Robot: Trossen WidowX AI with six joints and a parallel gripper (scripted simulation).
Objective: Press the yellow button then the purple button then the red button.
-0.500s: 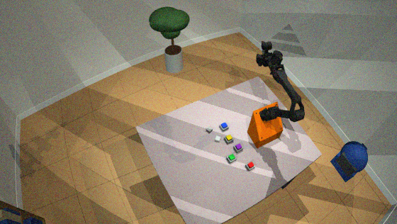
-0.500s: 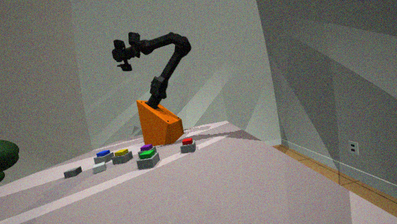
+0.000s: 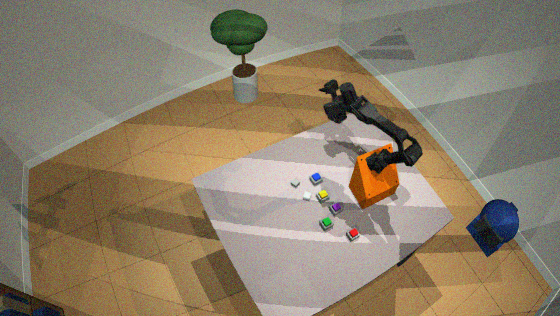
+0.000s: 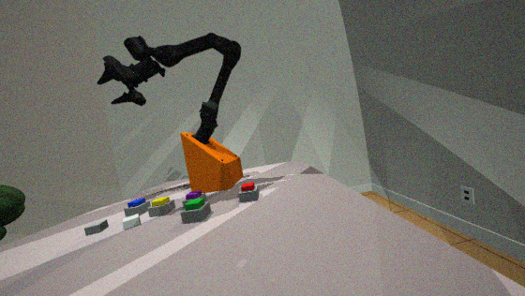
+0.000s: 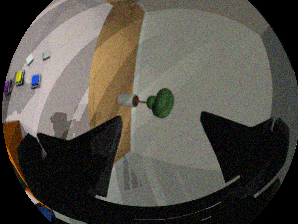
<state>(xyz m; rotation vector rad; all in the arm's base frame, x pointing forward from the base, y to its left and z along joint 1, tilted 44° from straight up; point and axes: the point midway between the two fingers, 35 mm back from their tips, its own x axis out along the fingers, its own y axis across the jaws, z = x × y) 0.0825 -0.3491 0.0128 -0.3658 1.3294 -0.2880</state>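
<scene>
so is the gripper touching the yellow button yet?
Apart. The exterior view shows the open gripper high in the air, far above the yellow button on the table.

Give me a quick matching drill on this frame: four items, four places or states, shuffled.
Items:
1. red button
2. blue button
3. gripper
4. potted plant

Places or states:
A. on the wooden floor, off the table
B. end of the button row by the two small blocks
C. open, high above the table
D. opposite end of the button row, near the table edge

Pairs: 1-D, 2-B, 3-C, 4-A
</scene>
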